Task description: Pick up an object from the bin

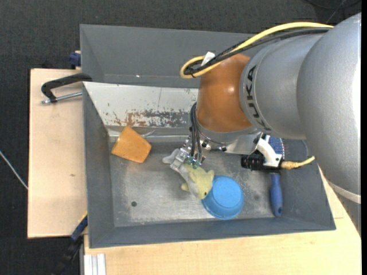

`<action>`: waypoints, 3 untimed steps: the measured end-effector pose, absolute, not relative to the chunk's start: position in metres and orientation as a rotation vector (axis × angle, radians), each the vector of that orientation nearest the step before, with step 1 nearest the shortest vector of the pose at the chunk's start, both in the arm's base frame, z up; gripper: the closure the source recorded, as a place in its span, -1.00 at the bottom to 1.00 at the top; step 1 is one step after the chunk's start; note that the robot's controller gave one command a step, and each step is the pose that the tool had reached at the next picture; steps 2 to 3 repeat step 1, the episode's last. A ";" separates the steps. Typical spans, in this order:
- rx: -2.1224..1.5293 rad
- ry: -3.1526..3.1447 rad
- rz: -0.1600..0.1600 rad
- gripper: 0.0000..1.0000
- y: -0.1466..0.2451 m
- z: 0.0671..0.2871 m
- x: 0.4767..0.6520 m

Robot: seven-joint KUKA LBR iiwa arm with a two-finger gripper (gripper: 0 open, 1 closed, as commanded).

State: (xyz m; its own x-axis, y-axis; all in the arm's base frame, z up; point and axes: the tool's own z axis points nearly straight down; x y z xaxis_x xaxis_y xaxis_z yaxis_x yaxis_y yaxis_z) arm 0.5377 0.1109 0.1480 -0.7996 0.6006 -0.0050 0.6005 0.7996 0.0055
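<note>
My gripper [184,160] reaches down into the middle of the bin, its metal fingers just above and left of a pale yellow soft toy [199,182]. The fingertips touch or nearly touch the toy's upper end. A blue round cup [224,197] lies right against the toy on its lower right. An orange sponge block [131,145] rests at the bin's left, against the back wall, well apart from the gripper.
A blue-handled brush [276,179] lies along the bin's right side, its bristle head partly under the arm. The arm and its orange cover hang over the bin's upper right part. Bare floor lies at the lower left.
</note>
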 end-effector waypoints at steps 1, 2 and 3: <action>0.984 2.971 0.010 1.00 0.100 0.225 0.539; 0.984 2.971 0.010 1.00 0.100 0.225 0.539; 0.984 2.971 0.010 1.00 0.100 0.225 0.539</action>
